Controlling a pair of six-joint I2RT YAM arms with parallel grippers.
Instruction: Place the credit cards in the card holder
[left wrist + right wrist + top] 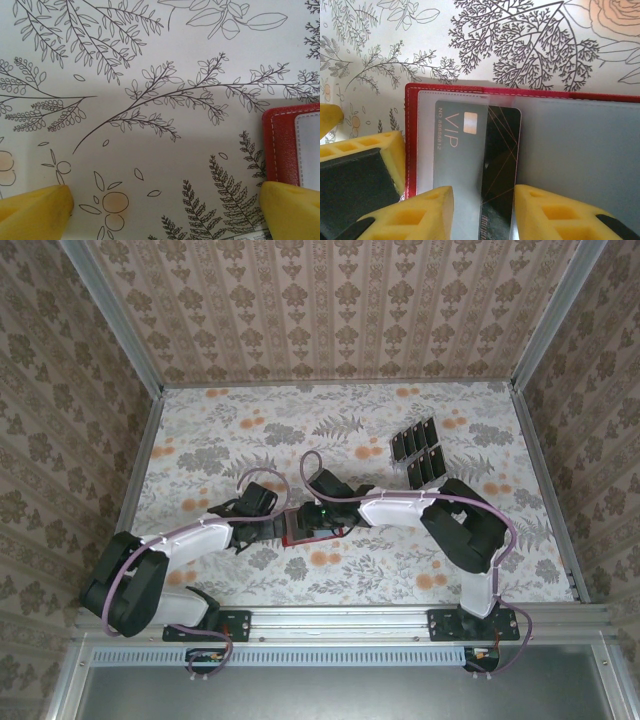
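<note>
the table (250,430), covered in a floral cloth, sits inside patterned wallpaper walls (330,300). both arms reach inward and meet near the middle of the table's near half. the red card holder (312,532) lies open and flat there, between the two wrists. in the right wrist view its clear inner pockets face up. the left gripper (167,207) hangs just over the cloth with its yellow fingers (40,210) spread wide and nothing between them. the holder's stitched red corner is just beside one finger. the right gripper (482,205) is above the holder, its jaws partway apart on either side of a black credit card (500,165); i cannot tell whether they clamp it. that card's left long side is tucked under the pocket's clear film. the other credit cards (420,452) stand in two rows toward the far right, well apart from the holder.
</note>
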